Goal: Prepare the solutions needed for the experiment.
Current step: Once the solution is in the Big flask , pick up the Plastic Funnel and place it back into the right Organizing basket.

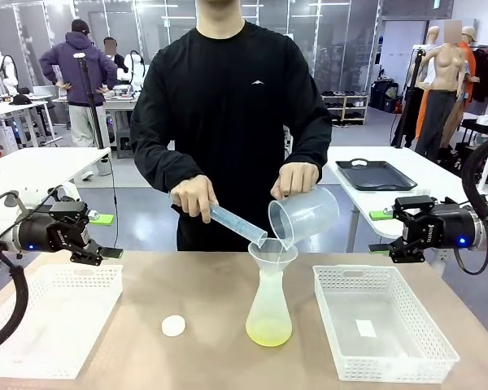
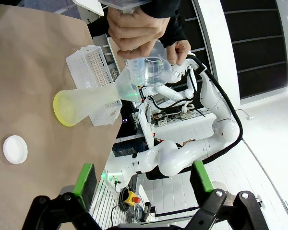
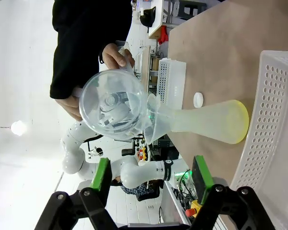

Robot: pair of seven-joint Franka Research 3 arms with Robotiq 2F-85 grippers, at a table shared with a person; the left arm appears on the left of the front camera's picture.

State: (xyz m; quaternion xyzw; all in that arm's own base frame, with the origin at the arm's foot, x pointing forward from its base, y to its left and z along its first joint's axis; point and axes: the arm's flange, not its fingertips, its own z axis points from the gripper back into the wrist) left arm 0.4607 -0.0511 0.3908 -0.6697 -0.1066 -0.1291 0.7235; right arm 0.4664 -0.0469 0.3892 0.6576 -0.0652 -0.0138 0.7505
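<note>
A person holds a clear beaker [image 1: 302, 215] tipped over a funnel [image 1: 272, 253] that sits in a frosted flask [image 1: 268, 309]. Their other hand holds a graduated cylinder [image 1: 228, 221] slanted beside it. The solutions [image 1: 268, 331] show as a shallow yellow layer at the flask's bottom, seen too in the left wrist view [image 2: 62, 108] and the right wrist view [image 3: 240, 122]. My left gripper [image 1: 106, 236] hovers open at the table's left edge, nothing between its fingers [image 2: 85, 177]. My right gripper [image 1: 380, 231] hangs open at the right edge, also holding nothing [image 3: 151, 175].
A white perforated basket [image 1: 49, 280] lies at the left and another [image 1: 427, 345] at the right of the flask. A small white round cap [image 1: 173, 326] rests on the brown tabletop between the left basket and the flask.
</note>
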